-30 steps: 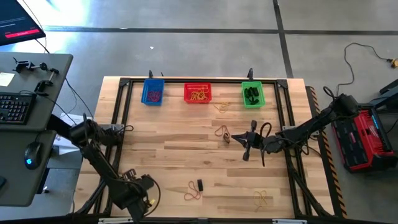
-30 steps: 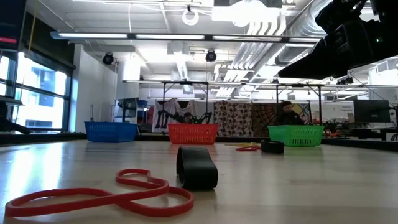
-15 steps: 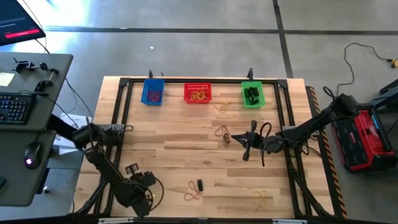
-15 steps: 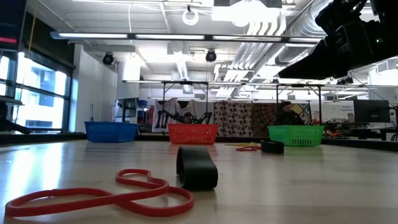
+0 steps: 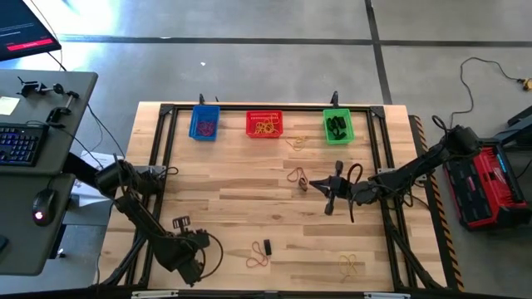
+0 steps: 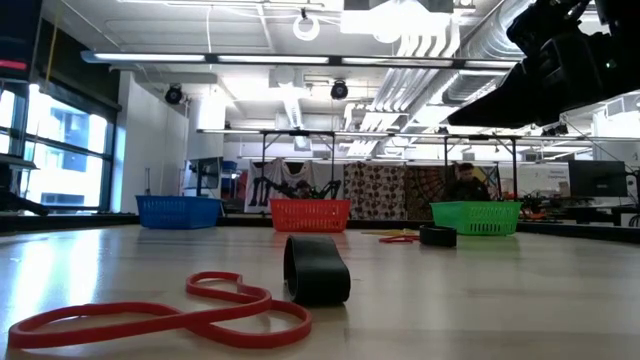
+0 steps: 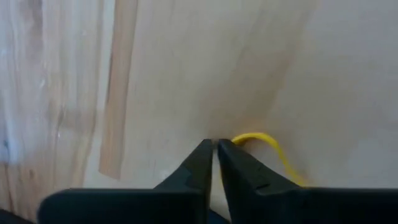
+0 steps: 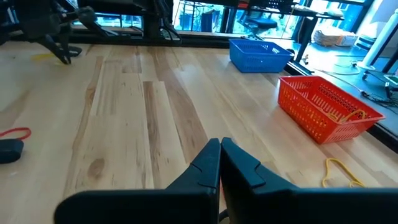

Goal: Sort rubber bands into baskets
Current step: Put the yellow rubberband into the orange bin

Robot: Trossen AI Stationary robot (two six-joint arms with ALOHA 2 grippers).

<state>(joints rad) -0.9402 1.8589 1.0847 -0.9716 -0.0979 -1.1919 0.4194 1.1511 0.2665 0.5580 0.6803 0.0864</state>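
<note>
The left hand [image 7: 215,144] has slid along the desk's [image 5: 249,199] near edge and narrowed — tips pinching a yellow rubber band [image 7: 264,144]. The right hand [image 8: 220,144] stays pressed together, unmoved.

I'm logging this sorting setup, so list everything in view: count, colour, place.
Table: one, light wood, under both arms.
Blue basket: one, far edge, left end of the row.
Red basket: one, far edge, middle of the row.
Green basket: one, far edge, right end of the row.
Red band: one, near edge, beside the black band.
Black band: one, short and thick, near edge.
Red and black bands: one more of each, mid-table.
Yellow band: one, near right.
Yellow band: one, at the left tool's tips.
Left tool: near left, fingers nearly together.
Right tool: mid-table right, shut, empty.
</note>
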